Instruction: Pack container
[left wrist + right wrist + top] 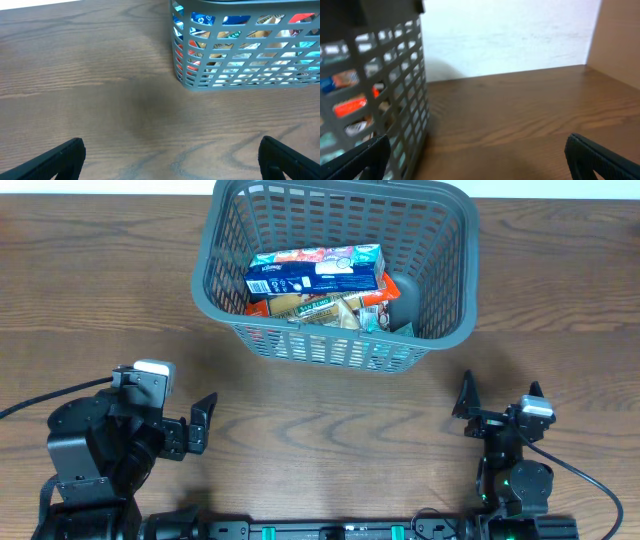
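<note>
The dark grey slatted basket (440, 300) stands at the back middle of the wooden table. Inside it lie a blue box (315, 270), orange and tan food packets (320, 307) and a small teal packet. The basket's corner shows in the left wrist view (190, 82) and its side in the right wrist view (400, 75). My left gripper (200, 425) is open and empty near the front left, apart from the basket; its fingers spread wide in the left wrist view (172, 157). My right gripper (498, 402) is open and empty at the front right, its fingers wide in the right wrist view (475, 157).
A white wall (510, 35) rises behind the table in the right wrist view. A black rail (340, 530) runs along the table's front edge between the arm bases.
</note>
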`<state>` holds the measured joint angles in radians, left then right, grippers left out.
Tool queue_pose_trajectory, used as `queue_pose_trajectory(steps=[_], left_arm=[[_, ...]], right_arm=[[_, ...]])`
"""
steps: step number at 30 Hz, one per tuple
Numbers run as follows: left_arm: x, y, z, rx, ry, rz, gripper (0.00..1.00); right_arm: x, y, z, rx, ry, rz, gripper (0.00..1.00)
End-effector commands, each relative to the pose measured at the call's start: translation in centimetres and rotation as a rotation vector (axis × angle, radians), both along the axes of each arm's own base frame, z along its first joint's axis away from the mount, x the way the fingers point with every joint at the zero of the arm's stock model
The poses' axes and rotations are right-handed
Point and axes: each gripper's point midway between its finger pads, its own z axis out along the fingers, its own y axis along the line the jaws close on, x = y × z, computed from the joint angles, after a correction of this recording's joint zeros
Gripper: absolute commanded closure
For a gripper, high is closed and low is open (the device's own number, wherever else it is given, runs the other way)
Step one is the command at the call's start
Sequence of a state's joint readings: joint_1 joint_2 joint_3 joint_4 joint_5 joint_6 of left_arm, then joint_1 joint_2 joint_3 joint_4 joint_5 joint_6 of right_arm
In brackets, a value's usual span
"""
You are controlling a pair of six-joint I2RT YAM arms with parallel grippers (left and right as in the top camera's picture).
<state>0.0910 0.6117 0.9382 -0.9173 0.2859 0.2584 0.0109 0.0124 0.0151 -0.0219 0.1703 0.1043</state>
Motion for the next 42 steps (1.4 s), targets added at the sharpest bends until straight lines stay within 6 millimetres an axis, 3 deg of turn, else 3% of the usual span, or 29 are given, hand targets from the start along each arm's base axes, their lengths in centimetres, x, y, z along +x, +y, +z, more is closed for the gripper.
queue_pose_trajectory(steps=[1,12,42], left_arm=[[0.0,-0.1,-0.2,-0.014,0.008,0.002,0.01],[0.0,-0.1,-0.2,-0.014,0.008,0.002,0.01],[0.0,-0.1,-0.2,-0.014,0.008,0.002,0.01]], right_arm=[[-0.1,-0.4,-0.4,0.046,-0.001,-0.032,0.01],[0.1,2.2,-1.3,-0.027,0.047,0.103,0.01],[0.1,2.3,-1.3,-0.015,0.045,0.108,0.01]])
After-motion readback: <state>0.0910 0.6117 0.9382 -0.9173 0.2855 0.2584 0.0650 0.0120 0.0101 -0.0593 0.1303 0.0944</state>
